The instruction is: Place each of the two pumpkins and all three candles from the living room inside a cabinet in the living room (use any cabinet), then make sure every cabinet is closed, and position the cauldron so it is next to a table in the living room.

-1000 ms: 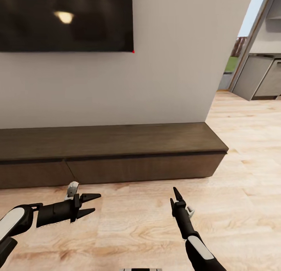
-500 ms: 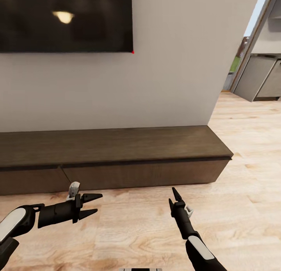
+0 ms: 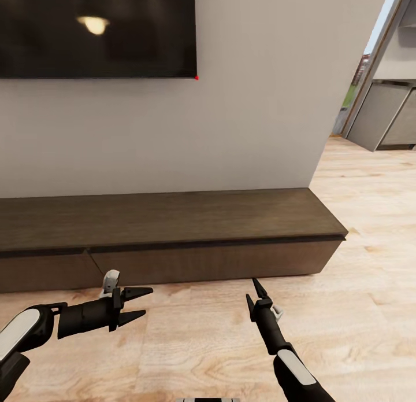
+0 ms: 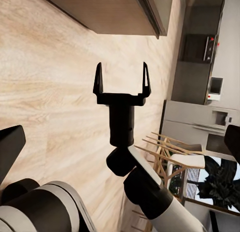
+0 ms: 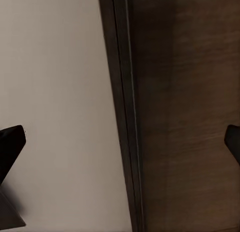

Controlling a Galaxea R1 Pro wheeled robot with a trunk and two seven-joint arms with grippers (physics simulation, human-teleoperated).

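The long low dark brown wooden cabinet stood closed against the wall. The left gripper and right gripper hovered before it, fingers spread, empty. No writing was legible.

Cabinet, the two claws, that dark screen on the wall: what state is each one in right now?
cabinet: long low dark brown unit against the wall, drawer fronts flush and shut, nothing on its top.
left gripper: open, empty, hovering over the floor in front of the cabinet.
right gripper: open, empty, pointing toward the cabinet front.
screen: dark, reflecting a ceiling light.
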